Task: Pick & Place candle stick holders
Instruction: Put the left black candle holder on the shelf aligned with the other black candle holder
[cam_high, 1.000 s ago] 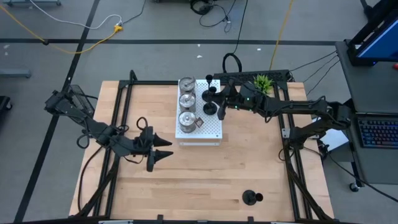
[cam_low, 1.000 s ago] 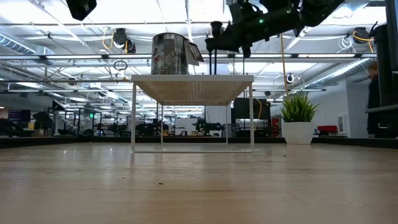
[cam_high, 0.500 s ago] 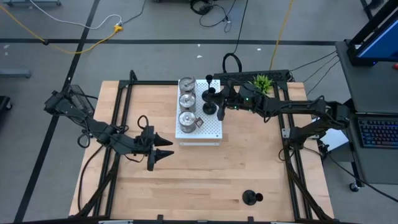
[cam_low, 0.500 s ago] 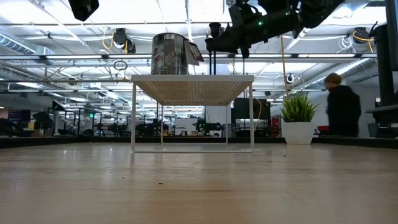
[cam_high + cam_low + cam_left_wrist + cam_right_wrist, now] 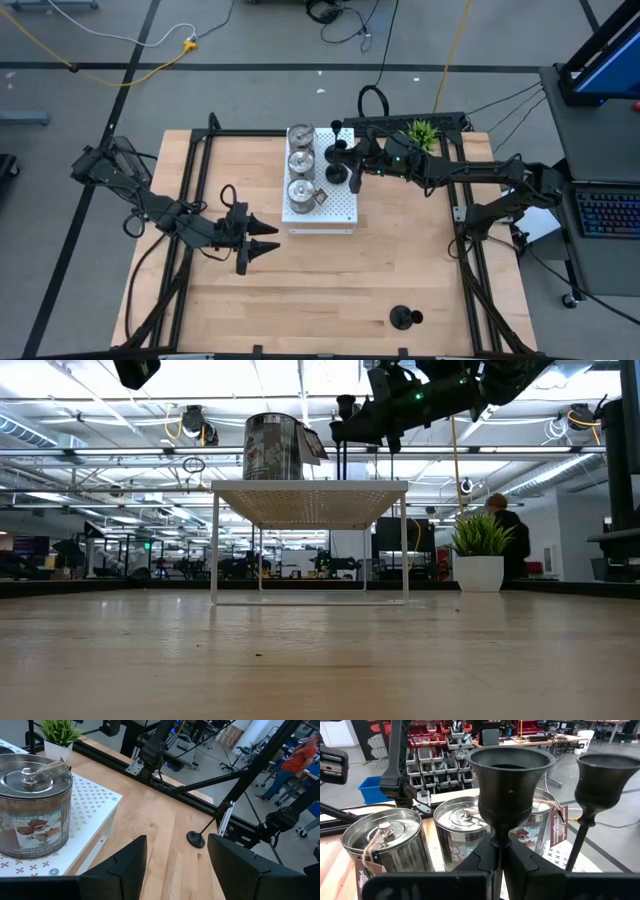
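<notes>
Three silver lidded holders (image 5: pixel 301 161) stand in a row on the white perforated stand (image 5: pixel 335 212). Beside them stand black stemmed holders; my right gripper (image 5: pixel 352 168) is shut on one of them (image 5: pixel 509 775), and another (image 5: pixel 604 776) stands just beyond it. A further black holder (image 5: pixel 403 318) stands on its round foot on the table near the front edge. My left gripper (image 5: pixel 266 243) hovers open left of the stand, nothing between its fingers (image 5: pixel 125 867). My right gripper pinches the black holder's thin stem (image 5: pixel 498 839) between its two fingers, just under the cup. The fingers come level from the table's right side and lie across the stem. The holder is upright over the stand (image 5: pixel 345 420); whether its foot rests there I cannot tell.
A small green potted plant (image 5: pixel 424 130) stands at the back right, close behind my right arm. Black frame rails (image 5: pixel 190 200) run along the table's sides. Bare wood lies between the stand and the front edge. A person (image 5: pixel 505 530) is in the room behind.
Both arms and all holders have kept still. In the room behind, a person has walked leftward to behind the plant.
</notes>
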### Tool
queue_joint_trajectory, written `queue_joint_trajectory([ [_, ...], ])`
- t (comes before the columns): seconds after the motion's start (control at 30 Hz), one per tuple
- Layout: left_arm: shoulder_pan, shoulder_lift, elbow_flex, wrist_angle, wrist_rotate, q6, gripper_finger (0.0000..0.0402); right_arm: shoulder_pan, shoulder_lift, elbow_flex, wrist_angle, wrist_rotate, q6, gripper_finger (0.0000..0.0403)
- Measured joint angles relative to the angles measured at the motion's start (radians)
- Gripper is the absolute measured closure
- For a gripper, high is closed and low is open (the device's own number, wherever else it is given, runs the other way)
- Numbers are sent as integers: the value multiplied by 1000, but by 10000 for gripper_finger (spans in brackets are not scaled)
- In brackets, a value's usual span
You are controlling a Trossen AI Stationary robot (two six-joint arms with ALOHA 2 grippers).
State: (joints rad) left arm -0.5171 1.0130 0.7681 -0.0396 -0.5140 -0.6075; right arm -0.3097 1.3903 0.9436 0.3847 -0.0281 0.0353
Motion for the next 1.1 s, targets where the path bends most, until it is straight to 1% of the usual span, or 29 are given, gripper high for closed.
queue_joint_trajectory([
  [0.33, 0, 0, 0, 0, 0, 11, 188, 5, 0, 0, -8, 0, 5, 395],
  [0.63, 0, 0, 0, -1, 0, 15, 188, 11, 81, 5, 70, 2, 15, 393],
  [0.77, 0, 0, 0, -3, 15, 7, 188, 11, 82, 5, 64, 2, 2, 394],
  [1.1, 0, 0, 0, -11, 16, 8, 188, 10, 45, 2, 22, 5, -21, 393],
])
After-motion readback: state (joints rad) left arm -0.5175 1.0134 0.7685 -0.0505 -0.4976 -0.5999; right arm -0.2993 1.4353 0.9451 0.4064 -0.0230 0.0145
